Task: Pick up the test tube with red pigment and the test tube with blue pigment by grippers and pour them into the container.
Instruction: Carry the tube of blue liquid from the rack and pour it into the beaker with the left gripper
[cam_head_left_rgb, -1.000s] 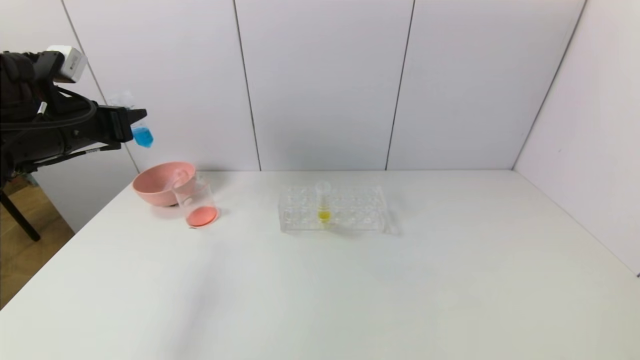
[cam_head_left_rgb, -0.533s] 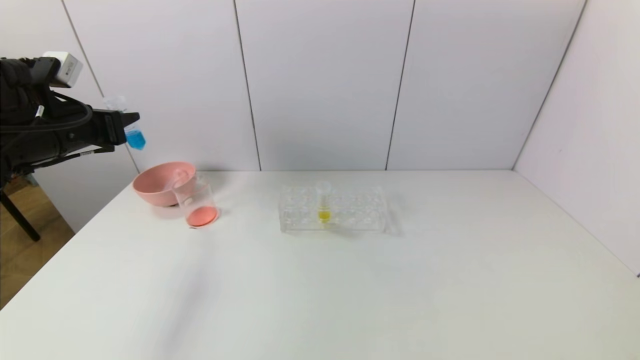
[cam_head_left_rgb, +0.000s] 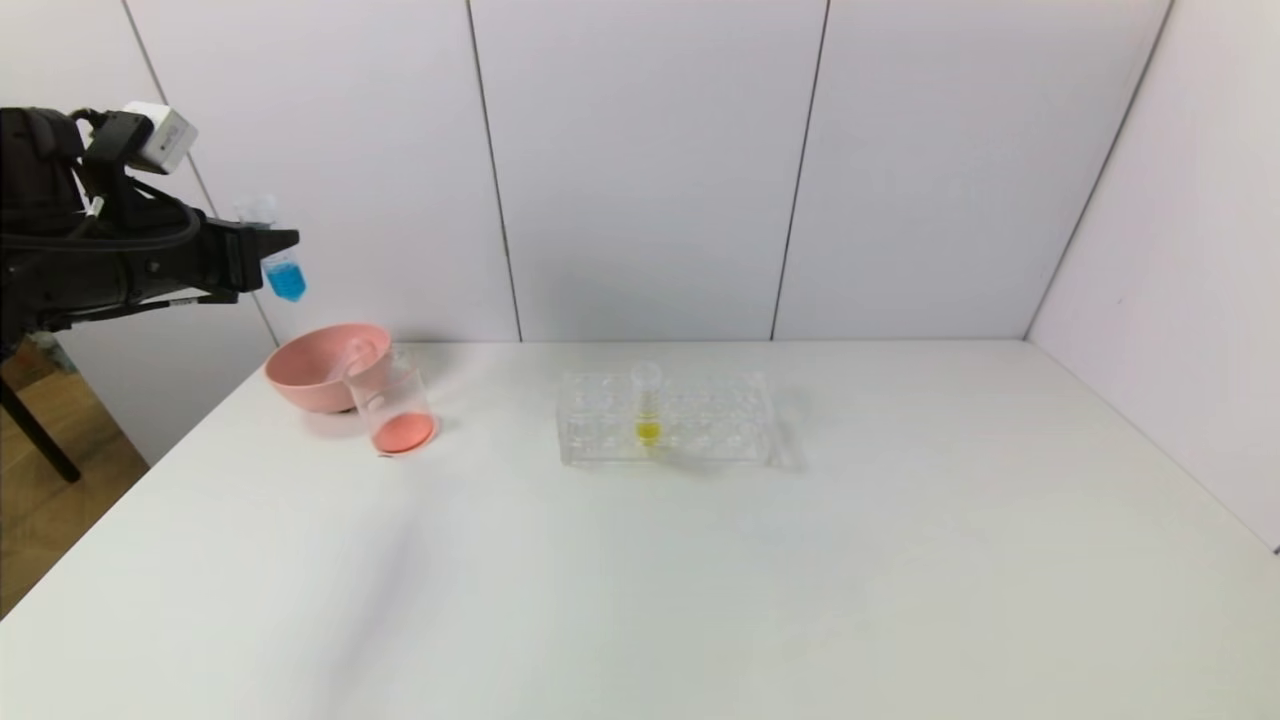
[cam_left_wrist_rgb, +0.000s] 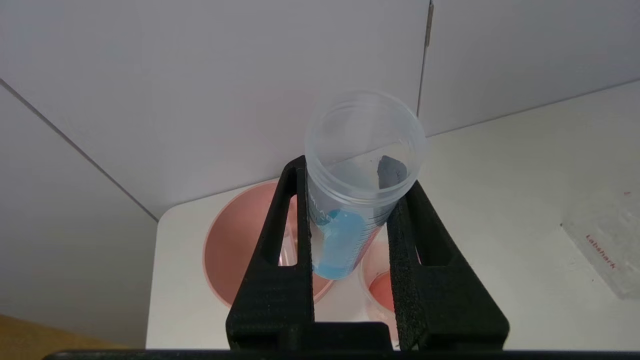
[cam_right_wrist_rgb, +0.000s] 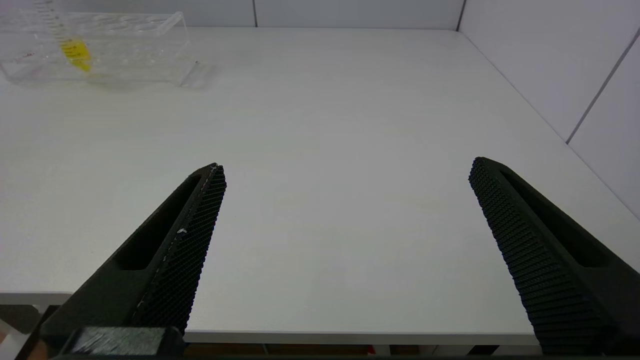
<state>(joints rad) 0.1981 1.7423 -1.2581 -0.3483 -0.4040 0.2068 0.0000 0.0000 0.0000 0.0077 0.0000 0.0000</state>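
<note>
My left gripper (cam_head_left_rgb: 278, 242) is shut on the test tube with blue pigment (cam_head_left_rgb: 283, 272) and holds it high at the far left, above the pink bowl and the container. In the left wrist view the fingers (cam_left_wrist_rgb: 292, 210) clamp the tube (cam_left_wrist_rgb: 340, 240), which is nearly upright with its open mouth up and the blue liquid at its tip. The container (cam_head_left_rgb: 392, 405) is a clear beaker with red liquid at its bottom, and it also shows in the left wrist view (cam_left_wrist_rgb: 385, 295). No tube with red liquid shows. My right gripper (cam_right_wrist_rgb: 347, 167) is open and empty over the table's front edge.
A pink bowl (cam_head_left_rgb: 300, 385) stands against the beaker at the back left, with a clear tube-like thing (cam_head_left_rgb: 356, 352) leaning in it. A clear tube rack (cam_head_left_rgb: 700, 425) sits mid-table and holds a tube with yellow liquid (cam_head_left_rgb: 647, 408). Walls close the back and right.
My left gripper with the blue tube drew a little left, then came back right. The tube now stands more upright. Nothing on the table moved.
</note>
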